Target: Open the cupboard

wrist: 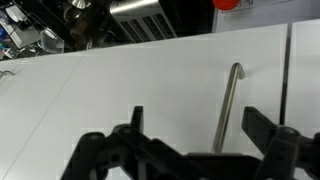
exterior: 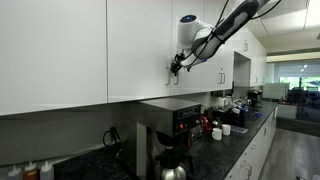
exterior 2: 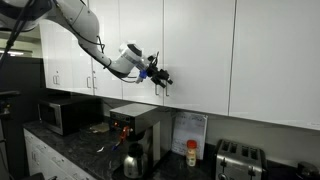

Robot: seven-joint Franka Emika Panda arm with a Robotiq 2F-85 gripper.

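Note:
The cupboard (exterior: 150,45) is a tall white flat-fronted wall cabinet with its door closed; it also shows in an exterior view (exterior 2: 195,45) and fills the wrist view (wrist: 150,90). Its slim silver bar handle (wrist: 229,105) runs vertically; in the exterior views it sits near the door's lower edge (exterior: 168,76) (exterior 2: 165,88). My gripper (wrist: 198,125) is open, with the handle between its two black fingers. In both exterior views the gripper (exterior: 176,67) (exterior 2: 162,77) is right at the handle. I cannot tell if a finger touches the bar.
Identical white doors flank the cupboard (exterior: 55,50) (exterior 2: 275,55). Below is a dark counter (exterior: 230,140) with a coffee machine (exterior 2: 135,135), a toaster (exterior 2: 237,157), a microwave (exterior 2: 62,115), bottles and cups.

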